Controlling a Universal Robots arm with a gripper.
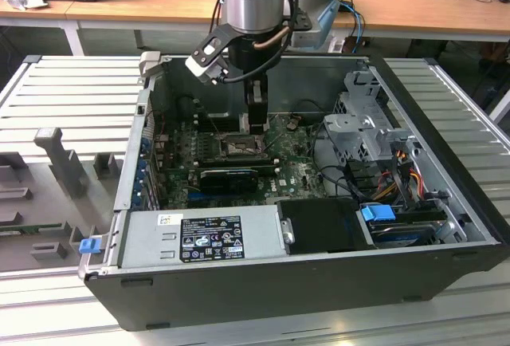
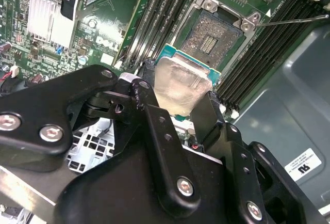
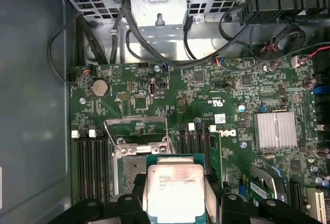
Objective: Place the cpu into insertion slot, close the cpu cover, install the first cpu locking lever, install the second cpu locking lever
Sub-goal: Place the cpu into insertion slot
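The cpu [image 2: 178, 79], a flat silvery square chip, hangs between my gripper's [image 2: 180, 89] black fingers [image 2: 154, 121], which are shut on its two sides. In the first wrist view the cpu [image 3: 174, 190] hovers just beside and partly over the insertion slot [image 3: 129, 166]. The insertion slot [image 2: 212, 34] lies bare on the green board, its contact field showing. The cpu cover [image 3: 135, 120], a thin metal frame, stands flipped up at the socket's far edge. A thin locking lever [image 2: 294, 21] sticks out sideways. In the exterior view my gripper [image 1: 255, 123] hangs just above the insertion slot [image 1: 237, 148].
The open computer case [image 1: 446, 202] walls in the board. A grey labelled power supply [image 1: 199, 238] sits at the front, a long black card [image 1: 229, 177] near the socket, a drive cage [image 1: 366, 123] with cables at the exterior view's right. Memory slots [image 2: 160, 17] flank the socket.
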